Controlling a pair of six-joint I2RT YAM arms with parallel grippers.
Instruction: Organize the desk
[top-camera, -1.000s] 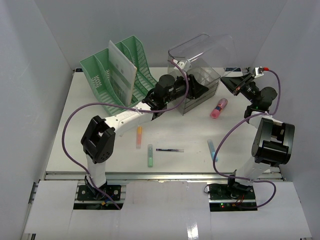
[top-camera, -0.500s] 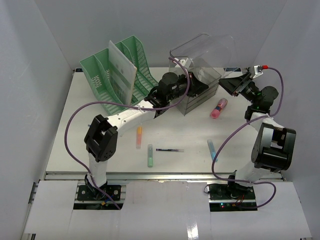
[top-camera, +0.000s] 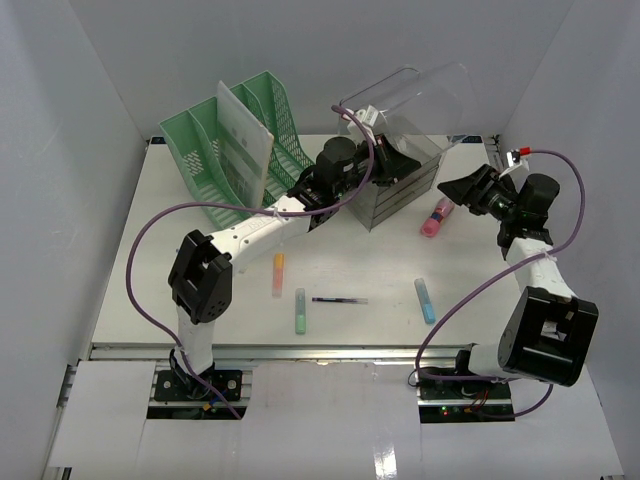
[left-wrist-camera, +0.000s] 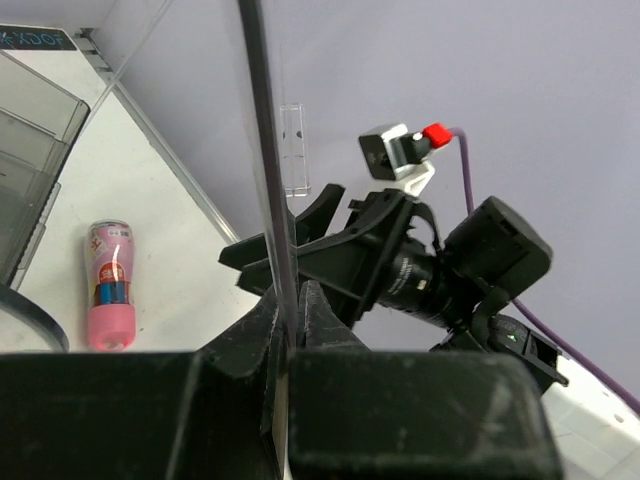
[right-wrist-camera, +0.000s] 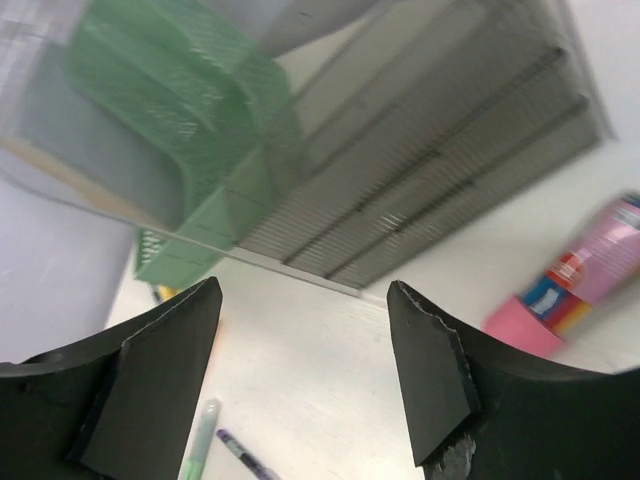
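Note:
The desk (top-camera: 200, 270) is a wide white tabletop. At its back stands a clear plastic drawer box (top-camera: 400, 190) with a raised clear lid (top-camera: 410, 95). My left gripper (top-camera: 395, 160) is shut on that lid's edge (left-wrist-camera: 262, 150), which runs between its fingertips (left-wrist-camera: 290, 300). My right gripper (top-camera: 455, 188) hangs open to the right of the box with nothing in it (right-wrist-camera: 305, 288). A pink bottle (top-camera: 437, 216) lies just below it. Orange (top-camera: 278, 272), green (top-camera: 299, 310) and blue (top-camera: 425, 299) highlighters and a purple pen (top-camera: 339, 300) lie in the front middle.
A green slotted file rack (top-camera: 235, 150) holding a white sheet stands at the back left. White walls close in the left, back and right sides. A silver rail (top-camera: 320, 352) runs along the front edge. The right wrist view shows the box's drawers (right-wrist-camera: 450, 170) and the pink bottle (right-wrist-camera: 590, 270).

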